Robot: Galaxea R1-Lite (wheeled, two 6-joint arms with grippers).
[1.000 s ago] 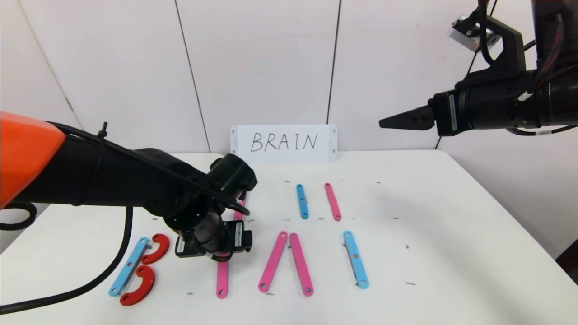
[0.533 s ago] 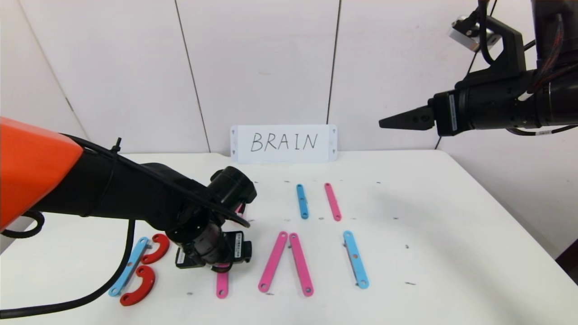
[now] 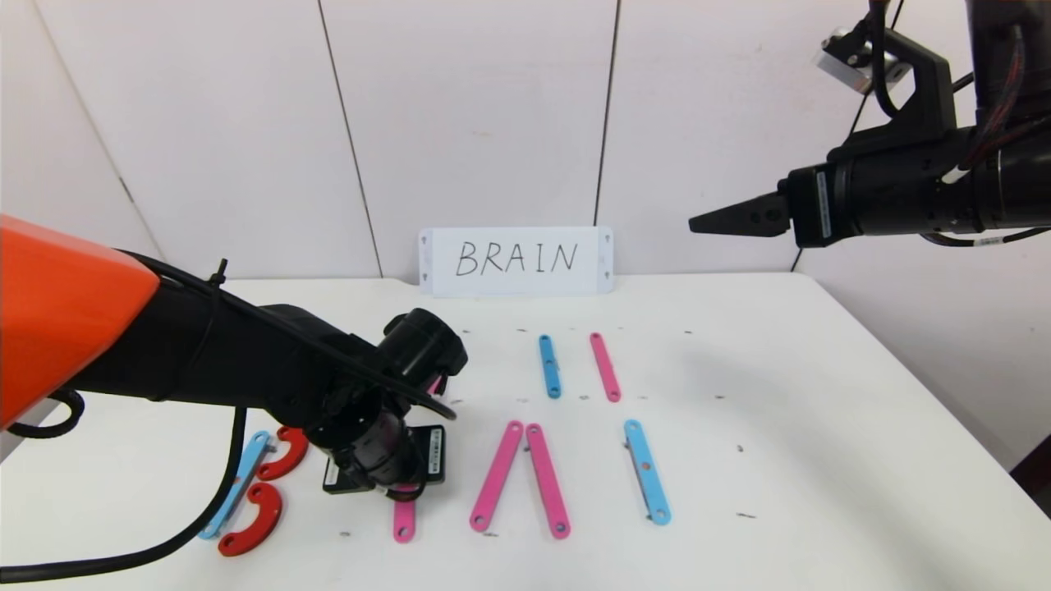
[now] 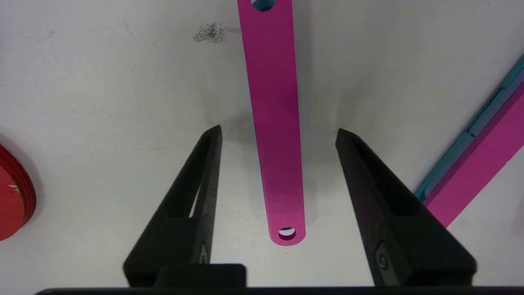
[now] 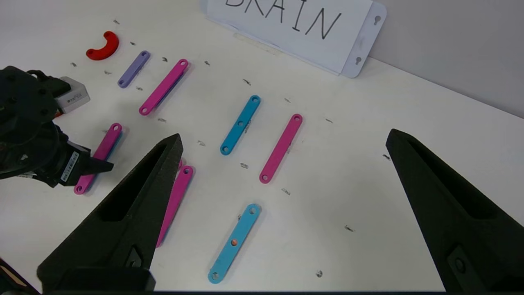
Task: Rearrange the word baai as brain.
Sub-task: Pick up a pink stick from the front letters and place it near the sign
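Observation:
The letter pieces lie flat on the white table (image 3: 821,427). At the left, a light-blue bar (image 3: 238,480) lies with two red curves (image 3: 283,453). My left gripper (image 4: 278,130) is open, low over the table, its jaws either side of a pink bar (image 4: 273,102) without touching it. In the head view my left wrist (image 3: 382,451) covers most of that bar (image 3: 403,517). To the right lie two pink bars (image 3: 497,476) meeting at the top, then a light-blue bar (image 3: 646,471). My right gripper (image 3: 706,222) is open and empty, high at the right.
The white BRAIN card (image 3: 516,260) leans on the back wall. A short blue bar (image 3: 549,366) and pink bar (image 3: 605,366) lie behind the row. The right wrist view shows a purple bar (image 5: 134,69), a red curve (image 5: 102,46) and another pink bar (image 5: 163,87) behind my left arm.
My left arm has come down and slightly toward the table's front, covering more of the pink bar. The right arm and the pieces have not moved.

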